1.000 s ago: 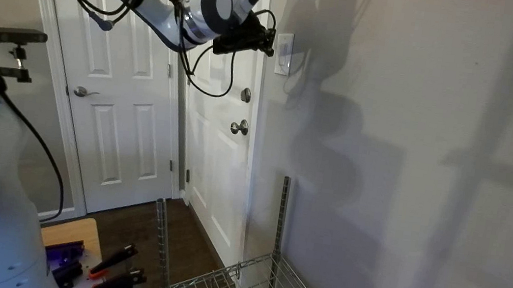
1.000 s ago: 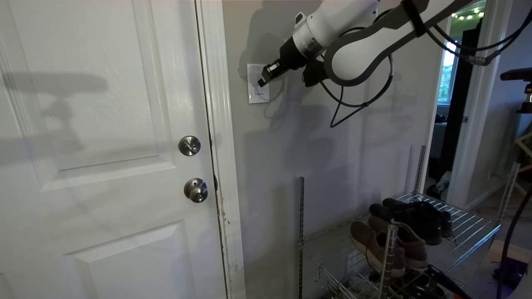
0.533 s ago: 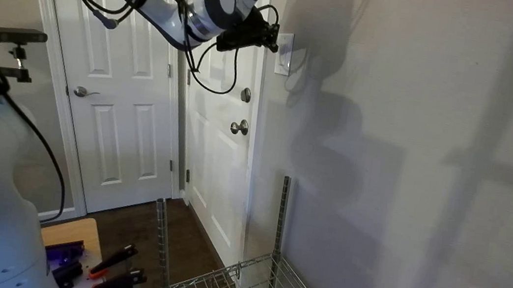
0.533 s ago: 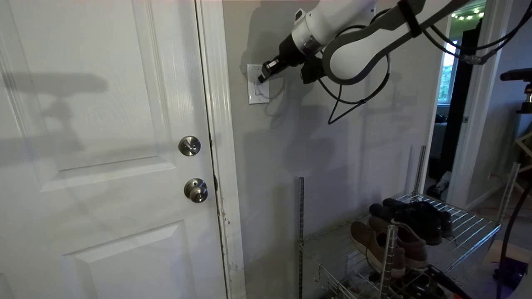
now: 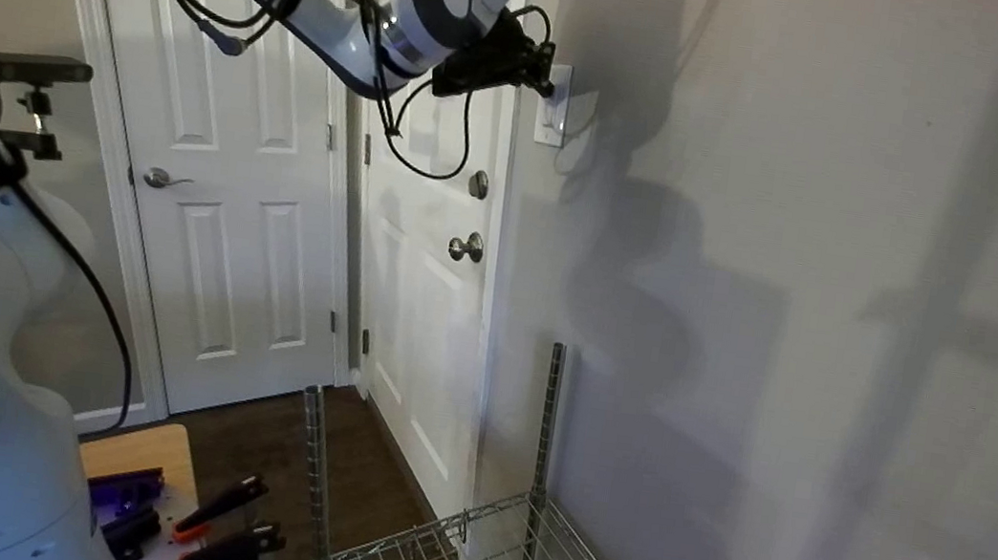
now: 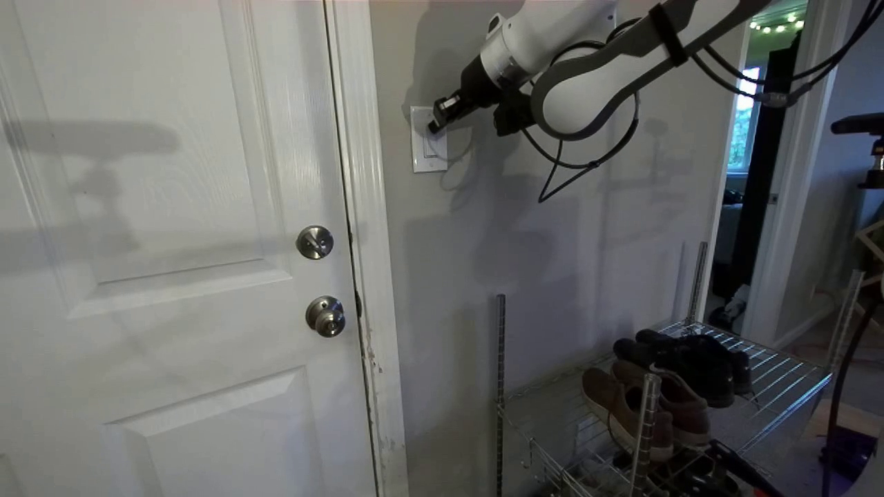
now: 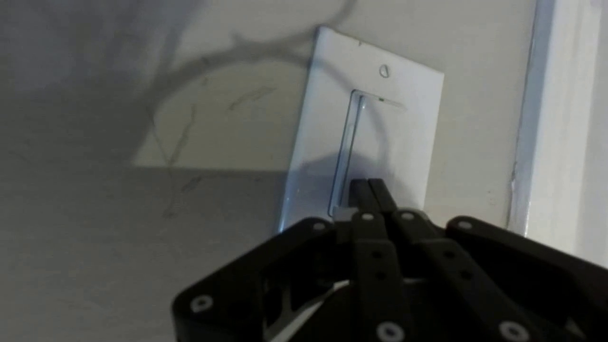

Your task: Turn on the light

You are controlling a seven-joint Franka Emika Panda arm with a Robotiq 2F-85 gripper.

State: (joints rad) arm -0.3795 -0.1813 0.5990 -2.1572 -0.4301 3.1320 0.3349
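Black two-fingered pincer [image 7: 369,182], pressed together, overlaps white rectangular switch plate [image 6: 429,150] from two o'clock in an exterior view; contact unclear.

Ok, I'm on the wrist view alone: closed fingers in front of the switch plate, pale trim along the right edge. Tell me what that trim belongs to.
Observer: It's the frame of a white door, which shows in both exterior views.
Operator: Now tell me which end of the switch plate I'm seeing.
Observer: The lower end. In an exterior view the fingers cover part of its upper half, while its lower end shows.
Operator: Report what stands lower down, out of my picture.
Observer: A wire rack, with shoes on it.
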